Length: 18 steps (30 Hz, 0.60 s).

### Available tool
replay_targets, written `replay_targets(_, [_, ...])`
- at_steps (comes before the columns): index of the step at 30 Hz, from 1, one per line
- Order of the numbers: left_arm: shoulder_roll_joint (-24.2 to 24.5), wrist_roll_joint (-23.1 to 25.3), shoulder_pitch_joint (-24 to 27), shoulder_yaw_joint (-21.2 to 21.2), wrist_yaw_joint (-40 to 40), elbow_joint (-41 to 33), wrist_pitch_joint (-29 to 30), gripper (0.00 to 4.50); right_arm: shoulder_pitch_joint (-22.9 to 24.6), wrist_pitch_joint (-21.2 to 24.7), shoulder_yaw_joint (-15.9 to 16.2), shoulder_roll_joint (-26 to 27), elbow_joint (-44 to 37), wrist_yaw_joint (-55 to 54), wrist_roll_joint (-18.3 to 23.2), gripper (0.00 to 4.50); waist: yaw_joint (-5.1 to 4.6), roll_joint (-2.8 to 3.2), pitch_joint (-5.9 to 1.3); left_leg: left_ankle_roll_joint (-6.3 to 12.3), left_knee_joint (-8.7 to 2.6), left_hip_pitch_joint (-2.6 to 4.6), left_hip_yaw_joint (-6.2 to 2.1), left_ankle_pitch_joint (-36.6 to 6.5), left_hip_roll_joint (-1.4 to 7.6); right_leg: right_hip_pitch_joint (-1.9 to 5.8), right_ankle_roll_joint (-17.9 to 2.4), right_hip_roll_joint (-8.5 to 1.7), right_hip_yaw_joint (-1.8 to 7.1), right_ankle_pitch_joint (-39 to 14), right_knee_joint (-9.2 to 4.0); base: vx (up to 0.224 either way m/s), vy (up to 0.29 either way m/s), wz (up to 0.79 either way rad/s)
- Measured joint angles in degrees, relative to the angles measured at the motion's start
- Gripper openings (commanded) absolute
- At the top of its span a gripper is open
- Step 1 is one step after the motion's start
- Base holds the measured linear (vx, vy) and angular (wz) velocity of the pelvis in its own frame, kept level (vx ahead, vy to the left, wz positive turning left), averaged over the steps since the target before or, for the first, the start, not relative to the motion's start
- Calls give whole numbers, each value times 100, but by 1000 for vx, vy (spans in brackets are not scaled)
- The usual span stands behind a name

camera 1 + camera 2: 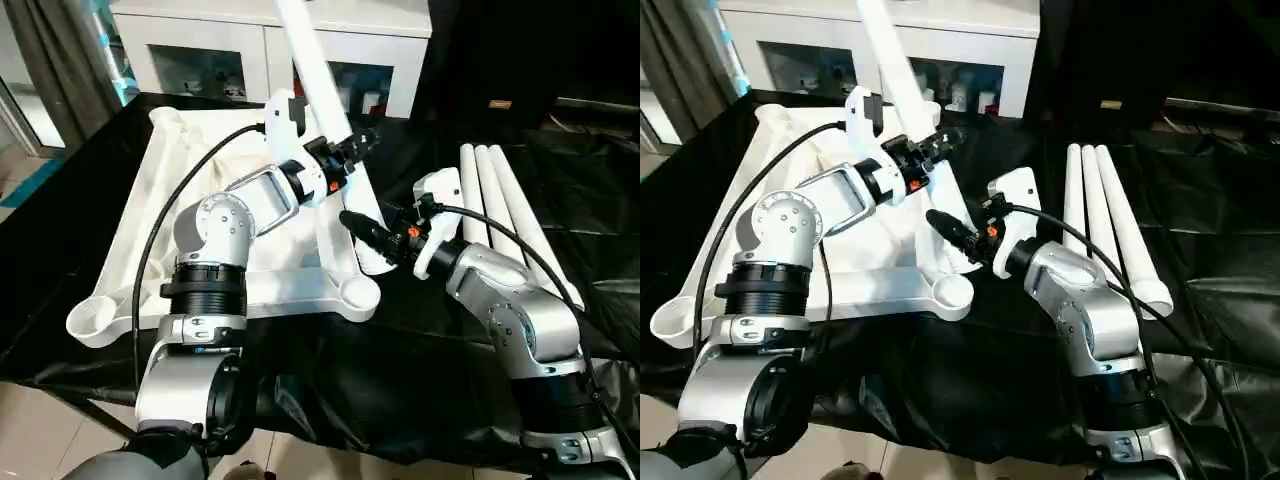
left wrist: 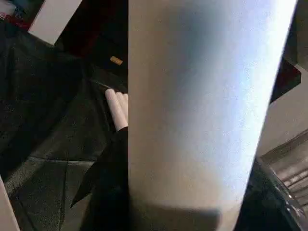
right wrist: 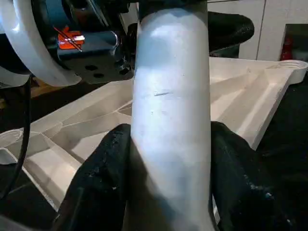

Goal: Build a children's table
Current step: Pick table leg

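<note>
Pinches the leg (image 3: 168, 110) low down between the two black pads (image 3: 101, 183) of the right gripper (image 1: 366, 232), one pad pressed to each side of the tube

Pinches the same leg higher up with the left gripper (image 1: 352, 148), the tube caught between its fingers, judging by the dark finger (image 2: 108, 187) lying against the tube's edge in the left wrist view

Holds the leg tilted, top leaning away toward the cabinet (image 1: 200, 45) behind the desk's far edge, foot down by the near right corner of the tabletop (image 1: 130, 225)

Keeps the tabletop ribbed side up on the left half of the desk (image 1: 420, 330), on black cloth, with the round socket (image 1: 358, 295) at that near right corner open and empty

Puts the foot just beside that socket, on its far side; cannot tell whether foot and rim touch

Leaves three spare legs (image 1: 500, 200) lying side by side toward the desk's right edge, well apart from the tabletop

Reads, as a judgement, as the first leg being fitted: leg in both grips, not yet seated, no socket filled

Calls next for bringing the foot over the socket mouth, raising the leg nearer upright so tube and socket line up, then pressing down along the tube's own line

Needs both grips kept firm meanwhile, since smooth tapered plastic could slide through the pads, and a skewed entry could jam or shove the tabletop across the cloth
</note>
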Motion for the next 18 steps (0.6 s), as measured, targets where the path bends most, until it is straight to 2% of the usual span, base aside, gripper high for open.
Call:
replay_targets(1, [19,0,2,-17,-8,-4,7,193,-7,34,-7,4,1,19,40,228,-1,0,0,0,0,0,0,0,0,0,0,0,0,0,0,0,0,0])
replay_targets(3, [127,4,11,-137,-109,-25,29,193,-28,148,-31,-2,1,68,129,263,-1,1,0,0,0,0,0,0,0,0,0,0,0,0,0,0,0,0])
replay_targets(8, [485,1,-26,-630,-1043,-173,150,191,-141,474,-126,-154,-3,358,486,300,9,17,8,0,0,-1,0,0,0,0,0,0,1,0,-2,0,0,0])
replay_targets(12, [670,-16,-150,-978,-1673,-167,243,191,-147,938,-334,-338,-14,722,970,303,2,29,15,-1,-1,-2,0,0,-1,1,1,0,1,1,-5,0,0,0])
replay_targets(14, [782,-15,-282,-1197,-2035,-136,250,191,-186,1400,-435,-590,-36,1061,1399,303,3,36,20,0,-1,-3,0,0,-1,1,1,0,2,1,-5,0,0,0])
replay_targets(18, [916,-17,-490,-1319,-2427,-113,250,191,-393,1810,-600,-838,-82,1421,1788,303,-17,37,21,0,-5,4,0,0,-1,1,1,0,0,1,-2,0,0,0])
